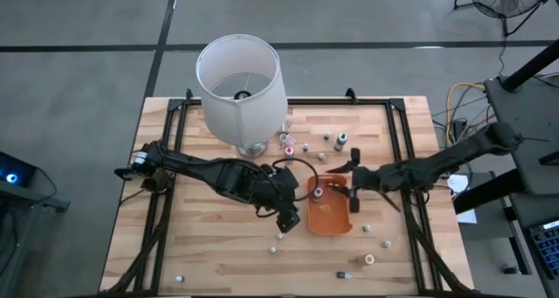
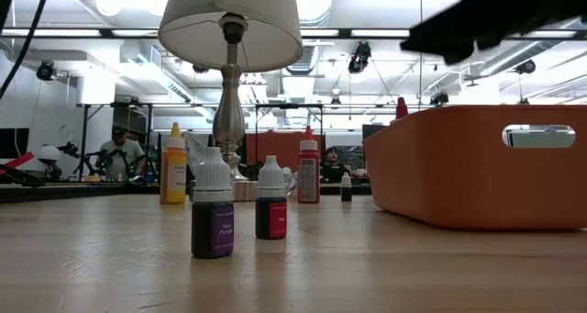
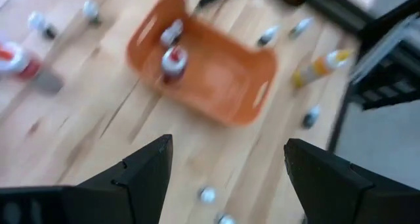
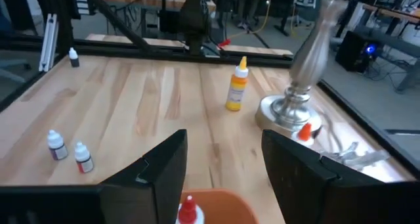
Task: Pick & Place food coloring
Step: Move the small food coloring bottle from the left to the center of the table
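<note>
Glossy oblong orange plastic tray (image 1: 330, 218) between open, empty left tool (image 1: 286, 221) and right tool (image 1: 353, 187).

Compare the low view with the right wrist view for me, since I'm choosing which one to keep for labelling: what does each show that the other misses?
Only the low view shows the white lampshade and the orange tray's outer wall with its handle slot.

Only the right wrist view looks out between the fingers of the right gripper, open above the tray with a red-capped bottle below it.

Both share the lamp's metal stem, the yellow bottle on the table, and the pair of small dark bottles with white caps.
</note>
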Robot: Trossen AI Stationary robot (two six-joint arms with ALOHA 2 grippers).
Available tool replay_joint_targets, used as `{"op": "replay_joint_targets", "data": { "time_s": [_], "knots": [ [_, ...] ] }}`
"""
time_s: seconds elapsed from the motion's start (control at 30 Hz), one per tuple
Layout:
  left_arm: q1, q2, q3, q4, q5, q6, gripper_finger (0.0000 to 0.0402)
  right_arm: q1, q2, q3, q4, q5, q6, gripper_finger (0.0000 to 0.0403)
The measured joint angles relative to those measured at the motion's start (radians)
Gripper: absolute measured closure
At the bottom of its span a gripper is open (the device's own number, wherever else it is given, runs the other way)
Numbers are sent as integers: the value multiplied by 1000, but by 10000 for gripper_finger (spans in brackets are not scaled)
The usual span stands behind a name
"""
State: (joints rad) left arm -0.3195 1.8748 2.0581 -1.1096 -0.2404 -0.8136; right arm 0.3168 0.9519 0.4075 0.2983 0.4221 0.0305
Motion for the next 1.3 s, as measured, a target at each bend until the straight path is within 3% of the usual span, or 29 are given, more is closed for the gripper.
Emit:
{"op": "replay_joint_targets", "data": {
  "time_s": [0.2,0.37,0.73,1.03,1.3],
  "knots": [
    [-40,0,-50,-150,8,-119,140,1,-153,181,-410,-2,96,214],
    [-94,0,-87,-238,14,-204,140,2,-212,307,-597,-5,124,215],
    [-234,0,-178,-254,24,-373,140,2,-275,409,-669,-5,137,220],
    [-418,0,-252,-267,178,-667,140,2,-289,408,-834,-27,289,218],
    [-538,0,-329,-267,340,-856,140,2,-282,406,-841,-88,273,226]
  ]
}}
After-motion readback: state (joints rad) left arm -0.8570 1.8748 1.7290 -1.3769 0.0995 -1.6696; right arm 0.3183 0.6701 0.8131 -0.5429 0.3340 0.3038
